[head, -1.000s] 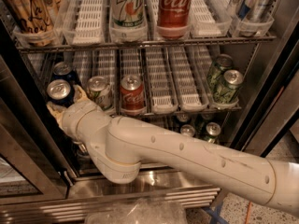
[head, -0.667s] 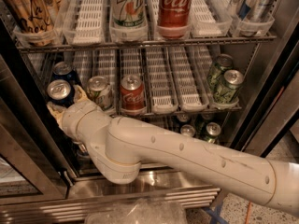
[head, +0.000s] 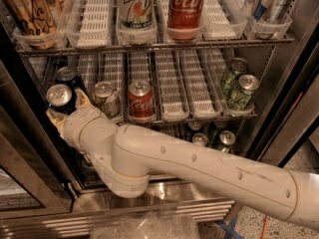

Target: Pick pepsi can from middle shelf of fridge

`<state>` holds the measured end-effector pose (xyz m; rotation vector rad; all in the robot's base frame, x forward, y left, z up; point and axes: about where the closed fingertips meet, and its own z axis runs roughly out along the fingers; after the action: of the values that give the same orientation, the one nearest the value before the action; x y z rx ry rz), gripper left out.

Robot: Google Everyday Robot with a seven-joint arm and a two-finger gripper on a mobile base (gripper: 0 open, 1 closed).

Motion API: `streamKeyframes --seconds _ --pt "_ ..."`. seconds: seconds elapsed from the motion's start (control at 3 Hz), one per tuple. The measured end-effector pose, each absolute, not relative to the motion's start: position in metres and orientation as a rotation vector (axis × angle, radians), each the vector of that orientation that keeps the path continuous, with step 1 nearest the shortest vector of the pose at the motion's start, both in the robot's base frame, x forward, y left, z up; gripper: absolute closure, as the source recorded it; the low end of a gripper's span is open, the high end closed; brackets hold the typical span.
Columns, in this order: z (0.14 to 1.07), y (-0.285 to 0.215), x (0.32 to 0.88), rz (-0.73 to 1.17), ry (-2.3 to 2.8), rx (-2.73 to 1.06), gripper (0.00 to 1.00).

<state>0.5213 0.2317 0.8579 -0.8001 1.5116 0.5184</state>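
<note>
At the left of the middle shelf (head: pixel 192 117), the gripper (head: pixel 67 105) is placed at the near pepsi can (head: pixel 59 94); whether it is clamped cannot be told.

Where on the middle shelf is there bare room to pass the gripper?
Two bare lanes between the Coca-Cola can and the green cans. The left is crowded: the gripper sits at the pepsi cans, beside the white-and-green can.

My gripper (head: pixel 67 109), matt cream plastic, sits at the left end of the middle shelf (head: pixel 169 99), chrome wire with white slotted plastic lanes, by the pepsi can (head: pixel 59 94), glossy blue metal. The fridge (head: pixel 149 203) base is shiny steel.
</note>
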Motion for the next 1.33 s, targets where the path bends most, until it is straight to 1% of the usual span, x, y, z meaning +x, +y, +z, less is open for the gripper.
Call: streamKeyframes --seconds 0.33,0.67,1.0,1.33 --pt "0.868 0.229 0.509 0.517 1.529 -0.831 1.0" --pt "0.861 0.234 0.502 0.562 1.581 -0.828 1.0" --pt "0.861 0.234 0.502 0.562 1.581 -0.828 1.0" --pt "0.854 0.224 0.476 0.538 1.62 -0.818 1.0"
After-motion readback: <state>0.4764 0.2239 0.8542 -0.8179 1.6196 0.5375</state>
